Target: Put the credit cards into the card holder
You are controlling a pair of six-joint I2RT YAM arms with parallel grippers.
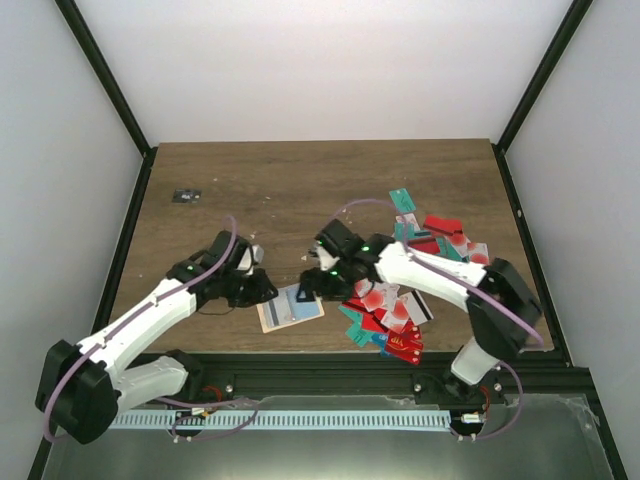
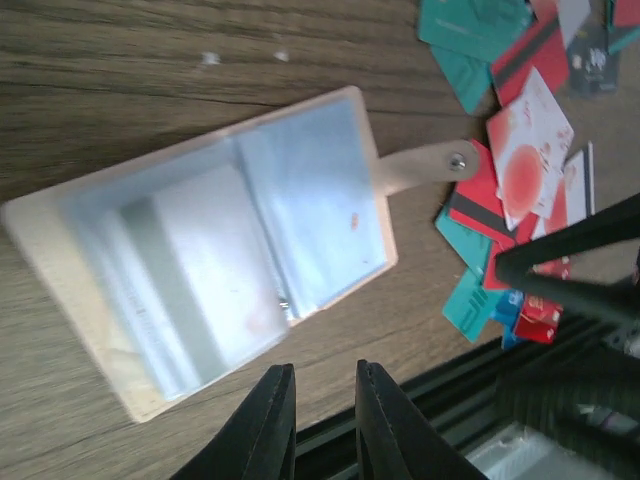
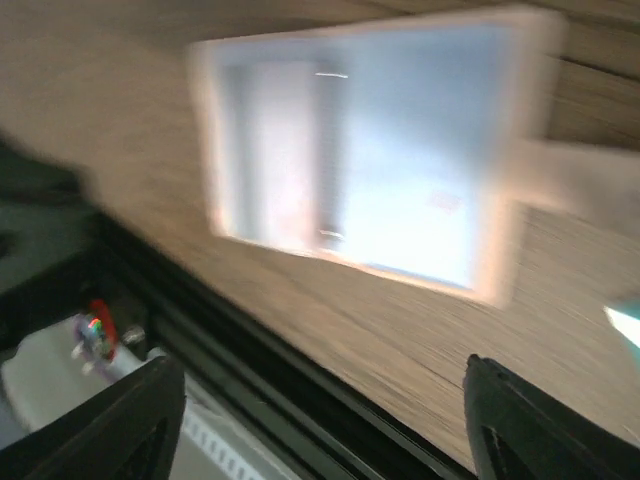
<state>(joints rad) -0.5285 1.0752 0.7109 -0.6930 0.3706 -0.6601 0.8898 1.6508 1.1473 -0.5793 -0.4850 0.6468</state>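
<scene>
Card holder point(image 1: 290, 308) is lying open, pockets up, on the tabletop point(image 1: 300, 180) by the middle of its near edge. The credit cards point(image 1: 410, 295) are lying heaped toward the near right corner. My left jaws are standing narrowly apart, empty, just beside the holder. My right jaws are gaping wide, empty, near it. Risk: nothing is pinning the holder, so a card pushed in could shove it off.

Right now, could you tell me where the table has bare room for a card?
The far strip of the brown wooden table is free, between the small dark flat object and the pile of coloured plastic cards. Around the open beige card holder and rightward it is crowded.
</scene>
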